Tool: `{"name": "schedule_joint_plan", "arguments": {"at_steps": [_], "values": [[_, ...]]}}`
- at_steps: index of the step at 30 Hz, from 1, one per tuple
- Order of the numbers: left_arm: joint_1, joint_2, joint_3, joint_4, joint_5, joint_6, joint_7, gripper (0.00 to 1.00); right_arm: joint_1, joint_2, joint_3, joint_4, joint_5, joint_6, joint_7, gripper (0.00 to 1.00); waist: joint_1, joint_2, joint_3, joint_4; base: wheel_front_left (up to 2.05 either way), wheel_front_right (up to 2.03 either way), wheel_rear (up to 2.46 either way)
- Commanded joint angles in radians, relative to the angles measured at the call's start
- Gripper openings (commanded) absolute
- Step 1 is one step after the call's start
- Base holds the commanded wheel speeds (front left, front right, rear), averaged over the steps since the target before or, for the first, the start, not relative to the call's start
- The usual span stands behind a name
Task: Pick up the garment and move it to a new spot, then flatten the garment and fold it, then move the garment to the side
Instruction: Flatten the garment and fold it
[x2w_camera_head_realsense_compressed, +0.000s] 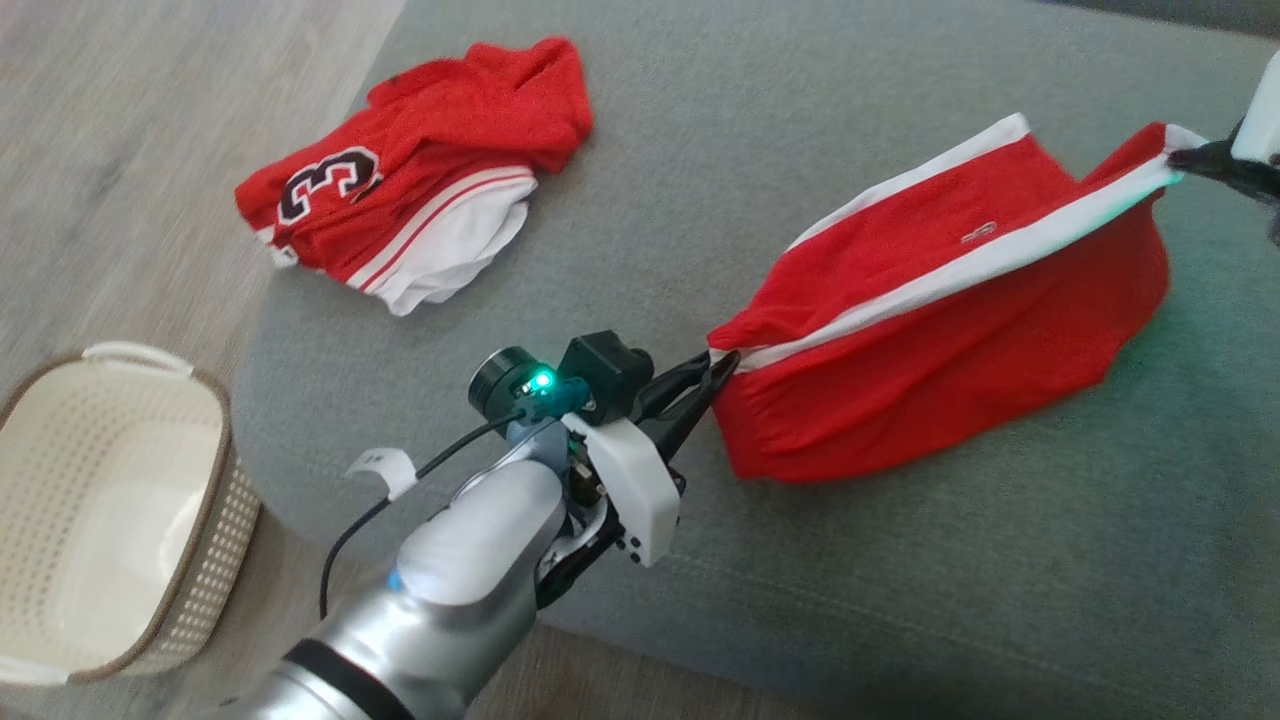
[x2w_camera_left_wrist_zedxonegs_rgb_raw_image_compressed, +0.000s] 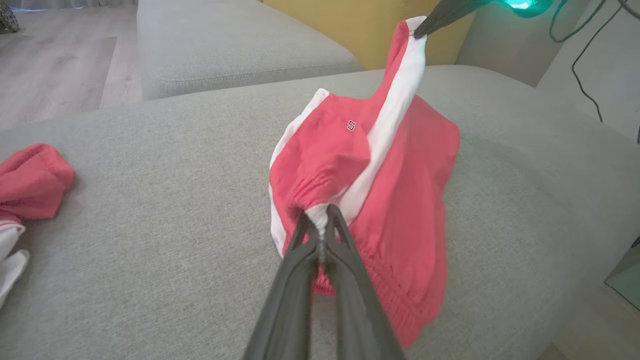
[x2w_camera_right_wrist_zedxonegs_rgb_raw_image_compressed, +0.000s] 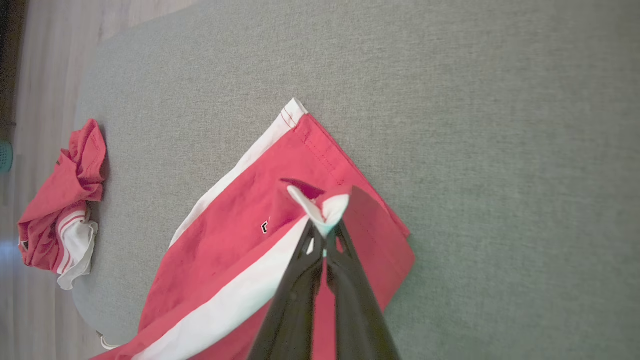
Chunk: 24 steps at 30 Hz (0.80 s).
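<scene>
Surface: grey sofa cushion (x2w_camera_head_realsense_compressed: 900, 590), with wooden floor (x2w_camera_head_realsense_compressed: 120, 150) beside it.
Garment: red shorts (x2w_camera_head_realsense_compressed: 930, 340) with white side stripes, strung between the two pincers. The striped edge runs taut from one to the other. The rest sags below it, and the lowest folds seem to brush the cushion.
Left pincer (x2w_camera_head_realsense_compressed: 715, 375): clamped tight on the gathered waistband corner, right where the white stripe ends.
Right pincer (x2w_camera_head_realsense_compressed: 1180, 158): closed on the opposite end of the same stripe, at the leg hem, with a small tuft of cloth poking past its tips.
Other things: a crumpled red jersey (x2w_camera_head_realsense_compressed: 420, 180) with a number on it lies well apart from the left pincer, on the far side from the shorts. A pale basket (x2w_camera_head_realsense_compressed: 215, 560) stands on the floor beside the left arm.
Step in hand: probably the end of the carry and the start of flattening, since the shorts are held up by two corners but not yet laid out.
Next move: likely lowering both pincers together while keeping the stripe stretched, and drawing the hanging half out so it does not tuck underneath.
Risk: slack between the pincers would leave wrinkles.
</scene>
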Motion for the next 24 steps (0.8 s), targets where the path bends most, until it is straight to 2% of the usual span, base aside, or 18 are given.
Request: {"name": "schedule_joint_plan", "arguments": {"at_steps": [1,9,14,24], "values": [[-0.057,0.001,0.023,-0.01,-0.013,0.001,-0.016,0.0,-0.045,0.0,-0.019,-0.028,-0.024,0.0,-0.014,0.0,0.0,0.0,0.041,0.035,0.0,0.0,0.0],[-0.106,-0.002,-0.033,-0.05,-0.062,0.014,-0.02,0.0,-0.085,0.016,-0.129,-0.028,-0.166,0.0,-0.043,0.0,0.0,0.0,0.119,0.071,0.0,0.0,0.0],[-0.121,-0.002,-0.012,-0.094,-0.071,0.048,-0.021,0.0,-0.122,0.04,-0.188,-0.028,-0.253,0.0,-0.06,0.0,0.0,0.0,0.155,0.078,0.0,0.0,0.0],[-0.125,-0.002,-0.014,-0.107,-0.071,0.056,-0.021,0.0,-0.147,0.05,-0.317,-0.028,-0.402,0.0,-0.087,0.0,0.0,0.0,0.188,0.099,0.0,0.0,0.0]]}}
